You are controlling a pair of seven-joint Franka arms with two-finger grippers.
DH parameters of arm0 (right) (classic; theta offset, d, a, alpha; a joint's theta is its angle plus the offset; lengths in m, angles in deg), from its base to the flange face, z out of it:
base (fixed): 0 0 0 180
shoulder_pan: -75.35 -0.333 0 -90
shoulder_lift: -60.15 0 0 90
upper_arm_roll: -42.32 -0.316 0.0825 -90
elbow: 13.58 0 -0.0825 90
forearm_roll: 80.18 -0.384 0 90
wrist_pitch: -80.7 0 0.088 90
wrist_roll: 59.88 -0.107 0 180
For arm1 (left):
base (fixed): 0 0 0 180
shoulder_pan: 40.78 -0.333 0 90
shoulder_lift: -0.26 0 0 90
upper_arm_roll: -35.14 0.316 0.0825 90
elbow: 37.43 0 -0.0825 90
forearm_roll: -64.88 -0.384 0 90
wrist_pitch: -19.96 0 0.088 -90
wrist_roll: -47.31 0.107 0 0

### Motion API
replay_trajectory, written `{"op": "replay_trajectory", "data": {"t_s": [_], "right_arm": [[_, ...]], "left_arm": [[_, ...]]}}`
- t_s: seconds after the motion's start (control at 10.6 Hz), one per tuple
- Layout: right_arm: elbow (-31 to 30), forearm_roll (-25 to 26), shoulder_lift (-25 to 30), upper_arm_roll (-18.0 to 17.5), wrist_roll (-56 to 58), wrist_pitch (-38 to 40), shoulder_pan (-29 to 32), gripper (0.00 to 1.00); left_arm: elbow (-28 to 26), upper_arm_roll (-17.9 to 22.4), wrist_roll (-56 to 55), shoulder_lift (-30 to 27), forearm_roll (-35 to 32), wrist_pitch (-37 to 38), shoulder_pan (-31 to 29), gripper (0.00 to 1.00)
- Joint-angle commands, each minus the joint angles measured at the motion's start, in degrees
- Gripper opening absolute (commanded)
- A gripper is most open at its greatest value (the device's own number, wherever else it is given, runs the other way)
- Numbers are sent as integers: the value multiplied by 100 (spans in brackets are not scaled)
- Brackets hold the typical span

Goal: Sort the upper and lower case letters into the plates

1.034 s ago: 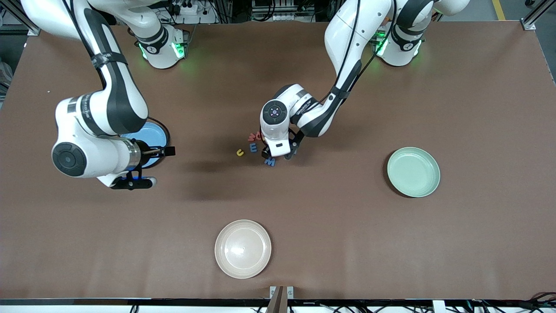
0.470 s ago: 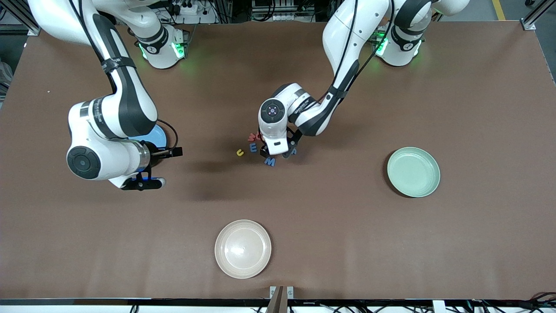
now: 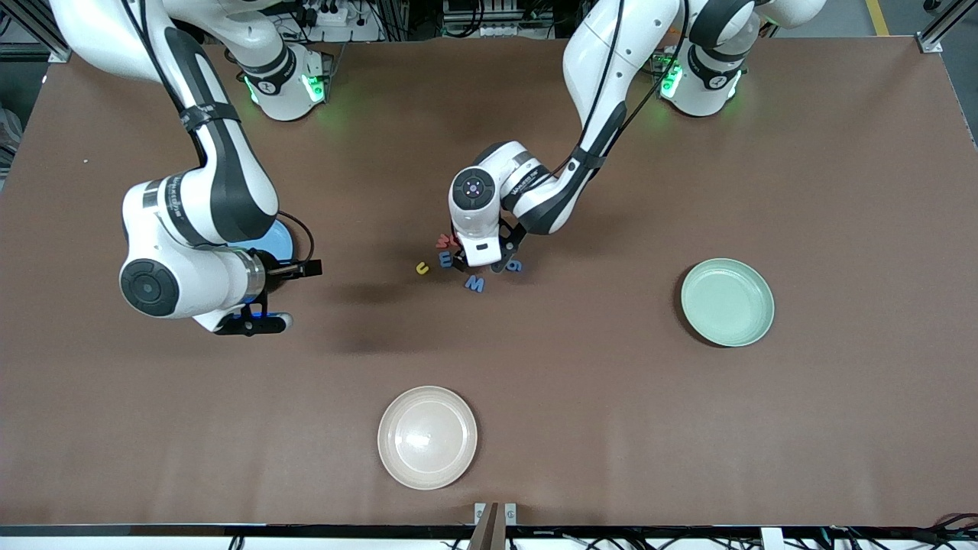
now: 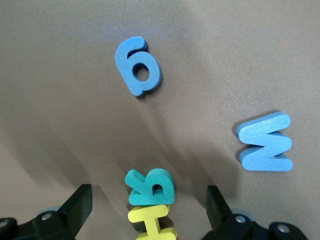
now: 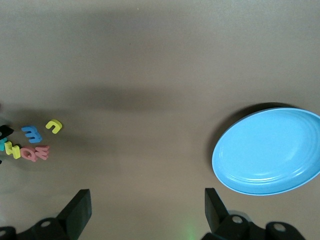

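Small toy letters lie mid-table: a yellow u (image 3: pixel 421 267), a blue E (image 3: pixel 445 260), a red W (image 3: pixel 445 241), a blue M (image 3: pixel 474 284) and a blue g-shaped piece (image 3: pixel 515 266). My left gripper (image 3: pixel 480 266) is low over this cluster. In the left wrist view it (image 4: pixel 147 209) is open, with a teal R (image 4: pixel 151 186) and a yellow H (image 4: pixel 150 222) between its jaws, untouched. My right gripper (image 3: pixel 302 269) is open and empty beside the blue plate (image 3: pixel 279 237), which also shows in the right wrist view (image 5: pixel 270 152). The mint plate (image 3: pixel 727 302) sits toward the left arm's end.
A cream plate (image 3: pixel 427 436) lies nearer the front camera than the letters. The right wrist view shows the letter cluster (image 5: pixel 32 132) some way from the blue plate, with bare brown table between them.
My left gripper has shifted a little away from the front camera over the cluster, uncovering the blue g-shaped piece. My right arm has moved toward the letters, then stopped.
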Motion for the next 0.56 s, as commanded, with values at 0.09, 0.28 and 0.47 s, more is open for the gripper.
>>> {"op": "replay_trajectory", "data": {"t_s": [0.09, 0.28, 0.47], "right_arm": [[-27, -105, 8, 18, -49, -59, -49, 100], [-27, -105, -35, 18, -49, -103, -102, 100], [-27, -105, -88, 18, -49, -138, -154, 100]], "left_arm": [[-50, 12, -124, 32, -74, -59, 52, 100], [-155, 12, -80, 6, -100, -59, 34, 100], [-155, 12, -80, -3, -100, -59, 25, 100]]}}
